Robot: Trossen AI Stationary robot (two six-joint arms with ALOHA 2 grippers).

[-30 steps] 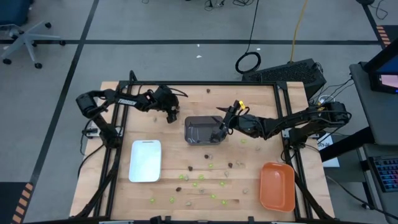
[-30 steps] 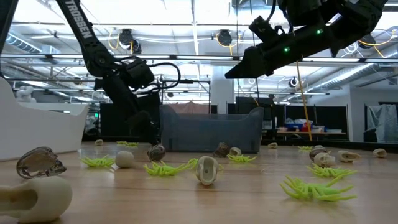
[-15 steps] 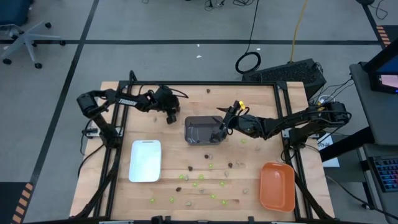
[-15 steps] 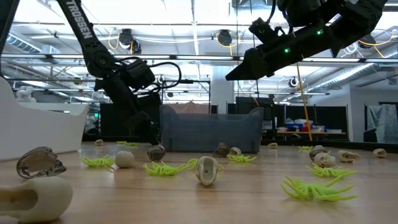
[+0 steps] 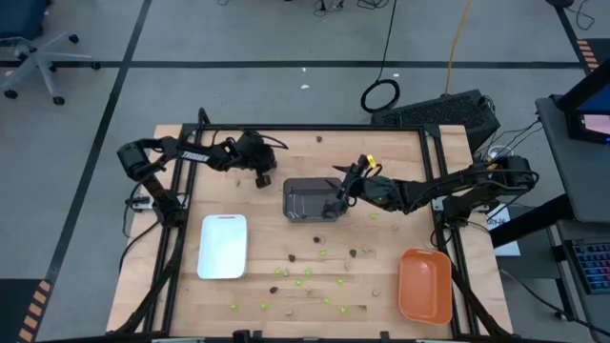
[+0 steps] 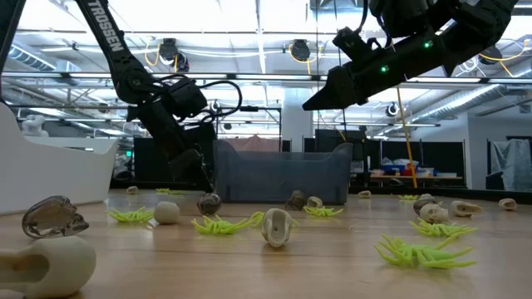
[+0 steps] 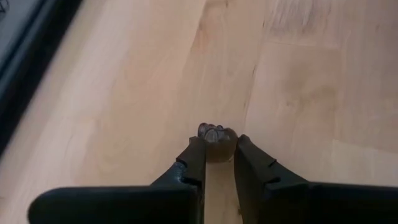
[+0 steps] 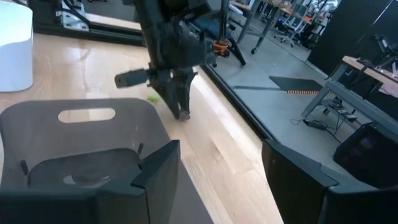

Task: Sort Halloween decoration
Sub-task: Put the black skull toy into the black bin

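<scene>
The Halloween decoration is many tiny trinkets in green, dark and tan (image 5: 307,276), scattered over the near half of the wooden table (image 5: 381,152). In the low view they lie in the foreground (image 6: 277,227). One dark brown trinket (image 7: 217,134) lies at the far left of the table, and my left gripper (image 5: 262,181) (image 7: 219,148) is shut on it. My right gripper (image 5: 338,196) (image 8: 217,171) hovers open above the right end of the dark grey tray (image 5: 310,200) with nothing between its fingers. My left gripper pinches the dark brown trinket by its two sides (image 7: 210,138) between its fingertips (image 7: 196,155). The fingers slant down onto it from the table's left. The trinket sits on the table surface.
A white tray (image 5: 222,246) lies at the near left and an orange tray (image 5: 424,286) at the near right. The dark grey tray stands mid-table (image 6: 283,173). Bare wood lies along the far edge. A black frame (image 5: 315,128) rims the table.
My left gripper has stayed where it was and has shut its fingers on the dark brown trinket on the table. My right gripper has kept still above the grey tray.
</scene>
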